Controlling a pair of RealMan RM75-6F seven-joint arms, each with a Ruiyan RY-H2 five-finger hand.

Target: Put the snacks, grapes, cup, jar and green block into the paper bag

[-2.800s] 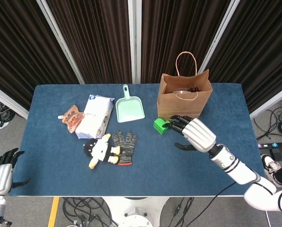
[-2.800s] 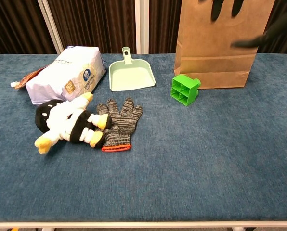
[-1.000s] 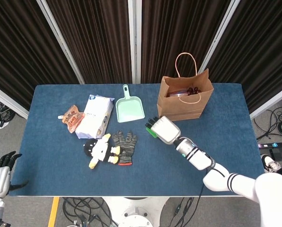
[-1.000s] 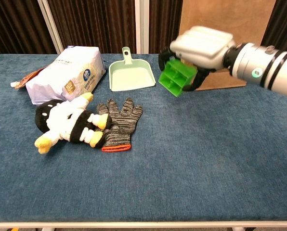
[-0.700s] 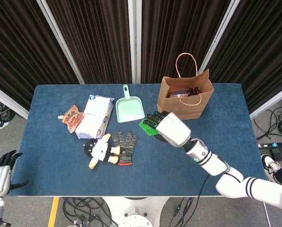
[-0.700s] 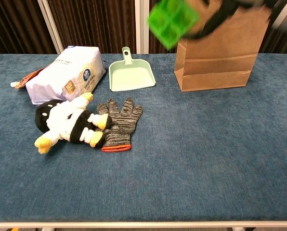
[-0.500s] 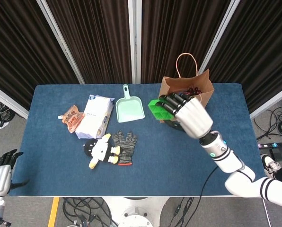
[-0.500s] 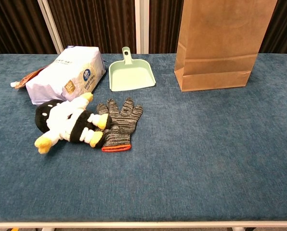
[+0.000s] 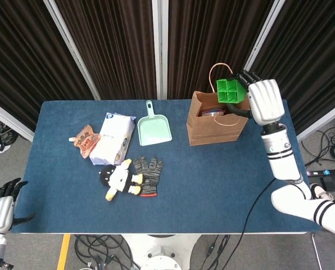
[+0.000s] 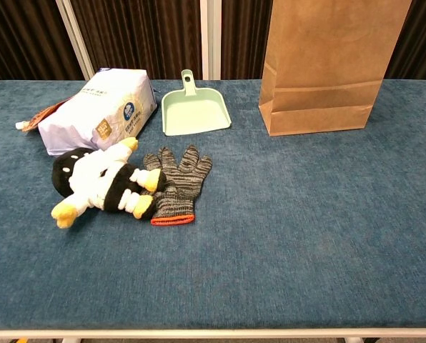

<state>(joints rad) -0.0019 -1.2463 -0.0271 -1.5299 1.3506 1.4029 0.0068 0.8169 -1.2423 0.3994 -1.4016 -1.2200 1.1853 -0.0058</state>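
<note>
Dark curtains back a blue table (image 9: 223,185) where the green block (image 9: 230,90) is gripped by the right robot hand (image 9: 261,101) above the paper bag (image 9: 218,126), not yet released, while the snacks (image 9: 86,140) lie unbagged and the idle left robot hand (image 9: 0,208) is seen with fingers apart.

The paper bag (image 9: 218,119) stands upright at the table's (image 9: 223,185) far right. The dustpan (image 9: 154,129) lies left of it, the tissue pack (image 9: 114,138) further left. Before these, the plush toy (image 9: 120,179) lies touching the glove (image 9: 148,174) on its right.
</note>
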